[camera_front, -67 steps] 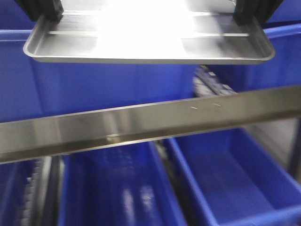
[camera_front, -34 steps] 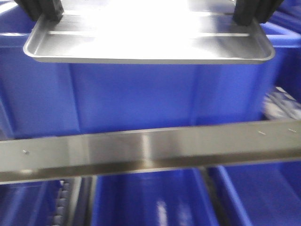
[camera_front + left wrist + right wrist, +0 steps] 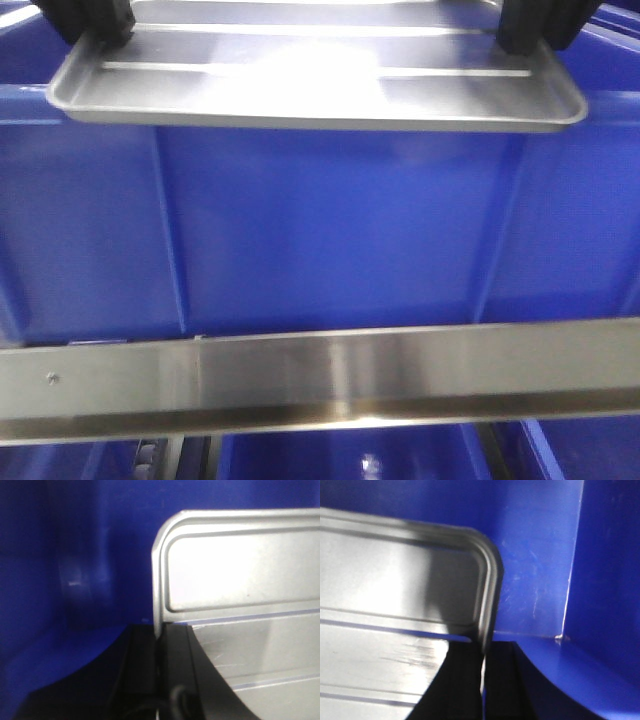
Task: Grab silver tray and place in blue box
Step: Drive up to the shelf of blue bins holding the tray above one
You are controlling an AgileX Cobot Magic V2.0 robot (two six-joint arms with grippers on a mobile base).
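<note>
Silver tray (image 3: 315,85): long axis 9-to-3 o'clock; left gripper (image 3: 159,647) clamped on 9 o'clock rim, right gripper (image 3: 483,662) on 3 o'clock rim; blue box (image 3: 330,230) directly beneath.

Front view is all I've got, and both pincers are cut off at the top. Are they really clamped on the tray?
Observer: Yes. In the left wrist view the left pincer straddles the silver tray's end rim beside a rounded corner.
Operator: And the right?
Observer: The right pincer straddles the opposite rim the same way.
Operator: What's beyond the tray?
Observer: In the right wrist view, the blue box's wall with a vertical corner line, just past the tray's corner.
</note>
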